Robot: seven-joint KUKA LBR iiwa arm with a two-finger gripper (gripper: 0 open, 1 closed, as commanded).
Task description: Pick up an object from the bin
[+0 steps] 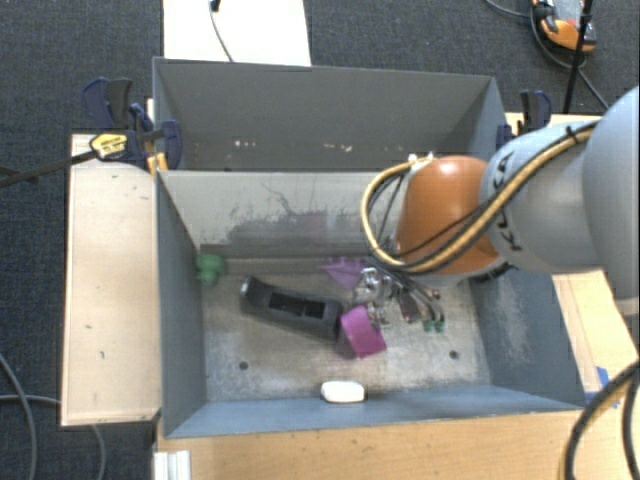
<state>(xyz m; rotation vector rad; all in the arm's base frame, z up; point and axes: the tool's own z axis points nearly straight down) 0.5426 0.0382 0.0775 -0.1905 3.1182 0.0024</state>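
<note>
My gripper (385, 303) hangs low in the middle of the bin, under the orange cover. Its metal fingers stand just right of and above a magenta block (362, 333), which lies tilted on the bin floor. A black stapler-like tool (290, 308) lies to the left of the block, its right end touching it. A purple crumpled piece (343, 269) sits just behind the gripper, near the back wall. The small green tips right of the fingers are part of the gripper.
A green piece (209, 267) sits in the back left corner. A white oval pebble-like thing (343, 393) lies against the front wall. The arm and its cables cover the bin's right back part.
</note>
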